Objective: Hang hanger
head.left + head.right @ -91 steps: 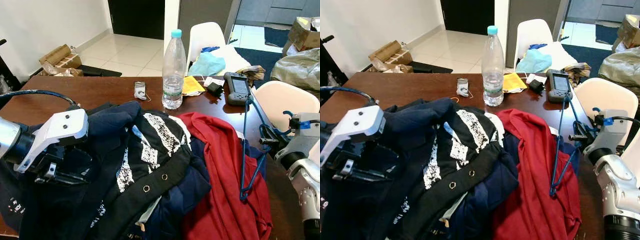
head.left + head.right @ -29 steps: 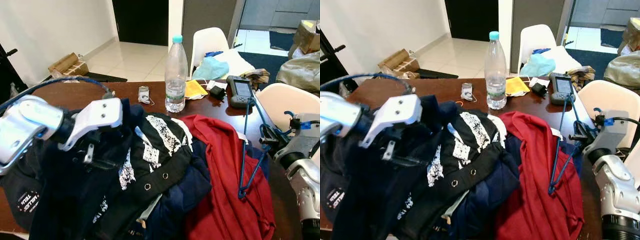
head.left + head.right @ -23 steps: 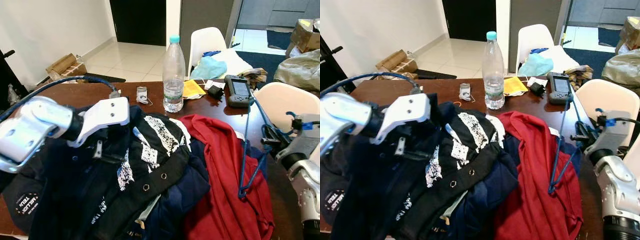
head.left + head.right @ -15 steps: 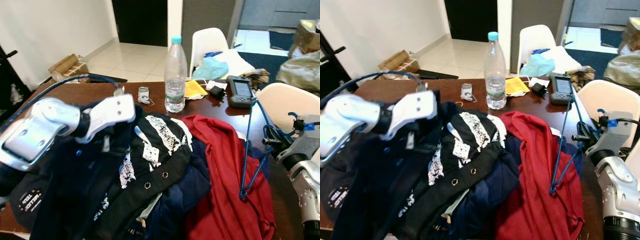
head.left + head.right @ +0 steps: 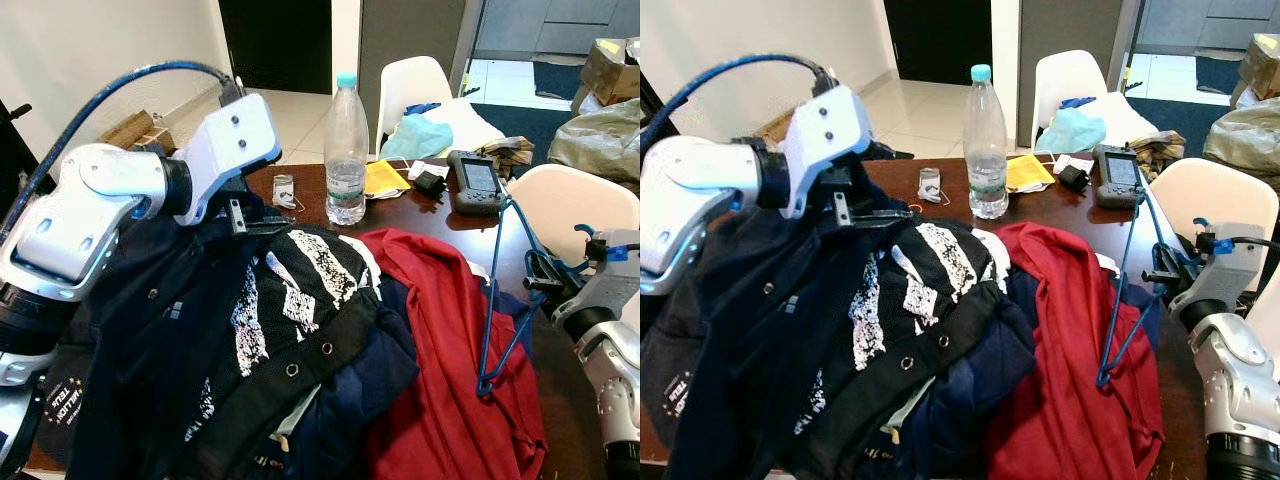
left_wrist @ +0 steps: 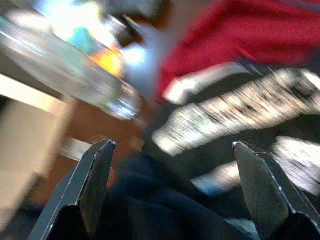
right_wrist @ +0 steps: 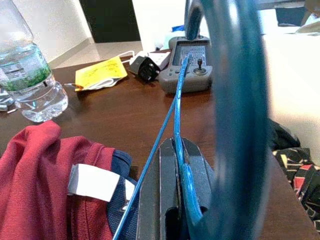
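The thin blue wire hanger (image 5: 503, 300) is in my right gripper (image 5: 1168, 268), fingers clamped together on its neck by the hook, at the right edge of the dark brown wooden table (image 5: 180, 185); its triangle hangs down so the lower corner dangles over the red shirt (image 5: 450, 330). My right wrist view gives me what the head views cannot: the hook (image 7: 235, 100) curving huge across the lens and the wire pinched flat between my two black fingers (image 7: 172, 195), with the grey handheld controller (image 7: 192, 70) and yellow paper (image 7: 100, 74) sitting beyond on the tabletop. Now the left side, and this is what has changed: my left gripper (image 5: 245, 215), down low in the dark navy jacket (image 5: 140, 330) a moment ago, has swung up and forward, and part of that jacket now stands higher beneath it. Am I holding cloth? From the head views I cannot tell; the left wrist view is blurred, but it shows my two fingers (image 6: 92, 185) wide apart with dark fabric between them and the black-and-white printed garment (image 5: 290, 290) ahead. So I judge the jacket is being lifted or sorted, not yet met with the hanger, and the hanging itself is not begun. The clear plastic water bottle (image 5: 347, 150) with its turquoise cap stands upright just past the pile, close to my left gripper's path, so that wants care. White chairs (image 5: 420, 85) ring the far side.
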Available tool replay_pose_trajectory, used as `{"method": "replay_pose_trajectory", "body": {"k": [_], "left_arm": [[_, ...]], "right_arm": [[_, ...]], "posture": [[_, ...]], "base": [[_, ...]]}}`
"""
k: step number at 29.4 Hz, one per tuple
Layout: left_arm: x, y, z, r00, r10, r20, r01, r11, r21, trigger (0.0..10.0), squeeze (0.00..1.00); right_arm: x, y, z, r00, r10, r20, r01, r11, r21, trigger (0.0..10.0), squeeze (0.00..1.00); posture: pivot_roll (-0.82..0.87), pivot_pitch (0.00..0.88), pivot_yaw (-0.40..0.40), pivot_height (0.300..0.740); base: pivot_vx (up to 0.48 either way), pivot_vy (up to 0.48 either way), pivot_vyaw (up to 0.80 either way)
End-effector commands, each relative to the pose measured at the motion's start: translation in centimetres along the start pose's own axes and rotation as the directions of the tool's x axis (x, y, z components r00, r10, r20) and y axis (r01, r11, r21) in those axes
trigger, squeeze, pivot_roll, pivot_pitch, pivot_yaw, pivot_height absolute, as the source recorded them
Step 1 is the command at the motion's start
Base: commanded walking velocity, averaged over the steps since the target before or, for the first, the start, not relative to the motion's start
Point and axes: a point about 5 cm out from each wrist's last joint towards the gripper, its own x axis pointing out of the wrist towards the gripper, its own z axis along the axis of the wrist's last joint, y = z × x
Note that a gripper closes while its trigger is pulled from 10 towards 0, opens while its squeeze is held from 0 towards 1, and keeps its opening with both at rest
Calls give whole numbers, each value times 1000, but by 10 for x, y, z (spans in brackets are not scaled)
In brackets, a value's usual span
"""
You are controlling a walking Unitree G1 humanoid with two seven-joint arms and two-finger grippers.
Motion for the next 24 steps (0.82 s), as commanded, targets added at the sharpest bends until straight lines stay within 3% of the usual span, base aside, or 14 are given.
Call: {"method": "replay_pose_trajectory", "body": {"k": [1, 6, 8, 15, 21, 22, 24], "left_arm": [[0, -12, -7, 995, -85, -48, 83, 996, -36, 10000, 0], [-1, -15, -8, 992, -90, -93, 88, 996, -32, 10000, 0], [-7, -7, -14, 986, -40, -164, 42, 999, 4, 10000, 0], [-21, 13, -13, 975, 92, -204, -83, 995, 54, 10000, 0], [-25, 14, -18, 965, 104, -241, -97, 994, 42, 10000, 0], [-24, 9, -22, 966, 73, -249, -71, 997, 16, 7569, 0], [-23, 5, -24, 967, 50, -252, -52, 999, -3, 7569, 0]], "right_arm": [[-2, 3, -1, 1000, 10, 2, -10, 1000, 6, 10000, 0], [-2, 2, -1, 1000, 9, 0, -9, 1000, 5, 10000, 0], [-2, 2, -3, 1000, 10, -5, -10, 1000, 6, 10000, 0], [-1, 5, -4, 1000, 18, -9, -18, 1000, 8, 10000, 0], [-2, 5, -5, 1000, 17, -11, -16, 1000, 9, 10000, 0], [-2, 5, -5, 1000, 16, -11, -16, 1000, 10, 10000, 0], [-2, 5, -5, 1000, 16, -11, -16, 1000, 10, 10000, 0]], "posture": [[71, 62, 70, 740], [71, 64, 70, 740], [78, 66, 67, 740], [82, 68, 70, 740], [85, 70, 73, 740], [85, 70, 73, 740], [85, 70, 73, 740]], "base": [[0, 0, 0], [0, 0, 0], [0, 0, 0], [0, 0, 0], [0, 0, 0], [0, 0, 0], [0, 0, 0]]}}
